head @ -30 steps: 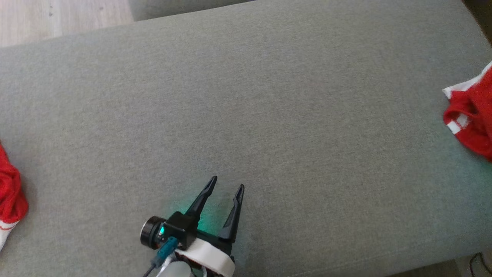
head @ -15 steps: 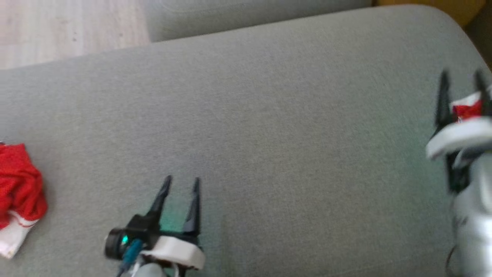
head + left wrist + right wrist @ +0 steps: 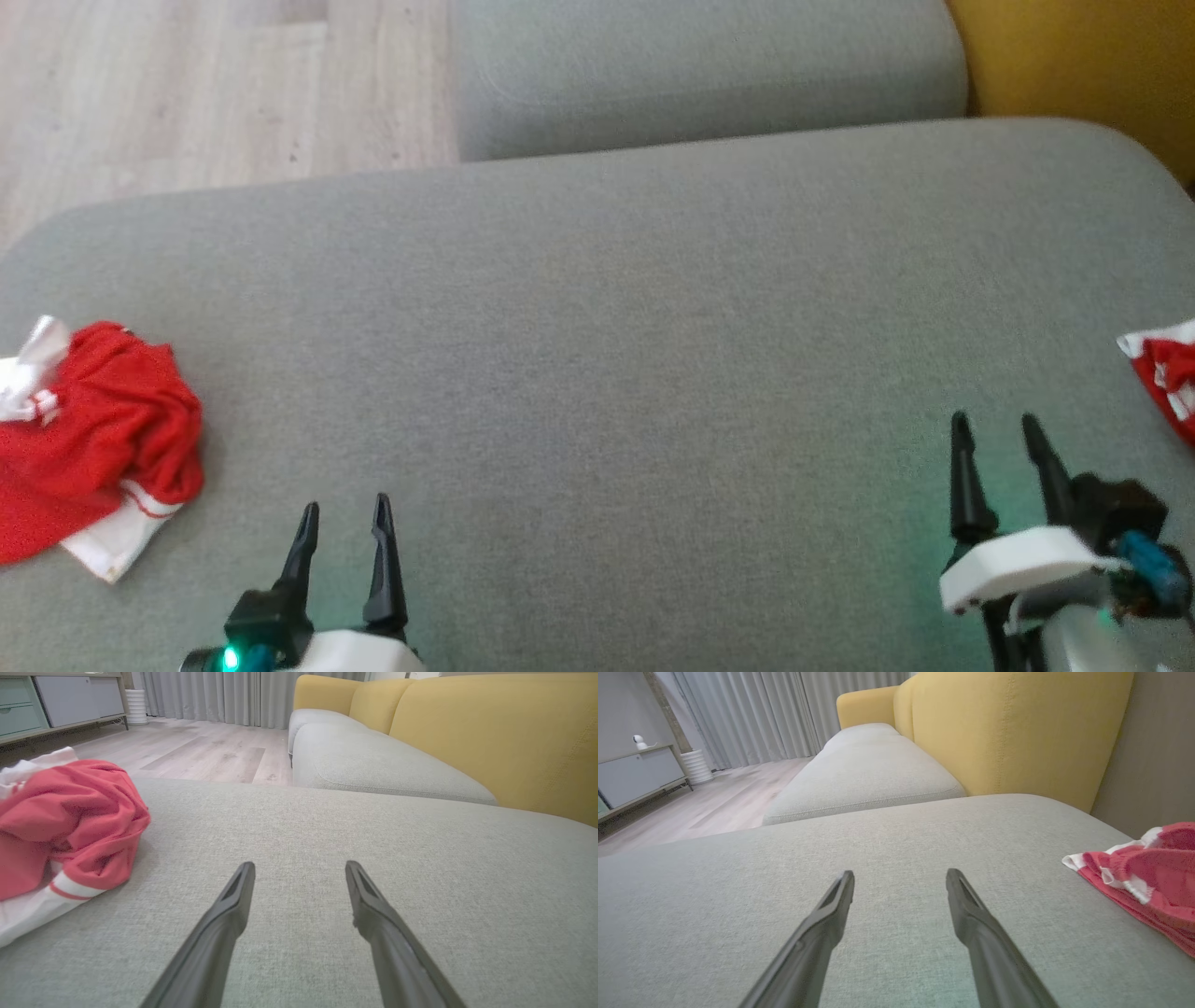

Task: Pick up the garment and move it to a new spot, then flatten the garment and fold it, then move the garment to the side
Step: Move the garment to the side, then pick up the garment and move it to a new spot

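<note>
Head view: left gripper and right gripper hover over the grey sofa cushion, fingers parted and holding nothing. A crumpled red garment with white trim lies at the cushion's left end. A second red garment is cut off at the right edge.
Left wrist view: the heap lies left of the fingers, apart.
Right wrist view: the second piece lies to the right, apart.
Judgement: pickup not begun; the target is probably the left heap. The next move calls for reaching it and closing on a raised fold
</note>
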Available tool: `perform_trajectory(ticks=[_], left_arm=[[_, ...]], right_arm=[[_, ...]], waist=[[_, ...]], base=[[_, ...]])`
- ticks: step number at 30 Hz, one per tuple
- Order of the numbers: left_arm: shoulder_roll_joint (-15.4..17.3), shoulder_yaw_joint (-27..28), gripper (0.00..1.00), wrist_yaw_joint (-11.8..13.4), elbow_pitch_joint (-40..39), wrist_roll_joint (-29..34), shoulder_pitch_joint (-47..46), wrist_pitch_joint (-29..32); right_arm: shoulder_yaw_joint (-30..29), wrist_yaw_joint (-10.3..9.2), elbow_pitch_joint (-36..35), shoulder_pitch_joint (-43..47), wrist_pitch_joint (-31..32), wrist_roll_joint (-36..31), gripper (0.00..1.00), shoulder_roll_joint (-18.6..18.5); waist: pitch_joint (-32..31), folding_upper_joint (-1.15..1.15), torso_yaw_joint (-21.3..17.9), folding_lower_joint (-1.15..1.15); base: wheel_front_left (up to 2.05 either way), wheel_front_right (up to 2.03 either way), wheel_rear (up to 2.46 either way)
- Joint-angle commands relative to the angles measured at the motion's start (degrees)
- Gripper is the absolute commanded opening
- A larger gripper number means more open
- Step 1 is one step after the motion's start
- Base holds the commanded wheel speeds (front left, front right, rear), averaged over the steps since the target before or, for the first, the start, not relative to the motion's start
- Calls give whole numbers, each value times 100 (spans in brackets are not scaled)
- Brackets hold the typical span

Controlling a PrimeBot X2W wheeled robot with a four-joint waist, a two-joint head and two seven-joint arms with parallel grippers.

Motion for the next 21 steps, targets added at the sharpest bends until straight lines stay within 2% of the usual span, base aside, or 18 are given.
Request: perform_trajectory(ticks=[1,12,17,21], left_arm=[[8,239,100,7,-137,58,-106,-62],[8,182,100,45,-105,34,47,-62],[8,226,100,68,-59,5,23,-62],[8,292,100,56,-13,7,59,-62]], right_arm=[[269,-5,-237,-79,-63,72,100,3],[684,-5,-153,77,-63,322,100,8],[916,-5,-273,134,-63,408,100,9],[1091,-5,-344,177,-63,499,100,9]], waist=[[-119,0,96,1],[-200,0,286,1],[-172,0,819,1],[-143,0,1456,1]], base=[[0,0,0],[0,0,0],[0,0,0],[0,0,0]])
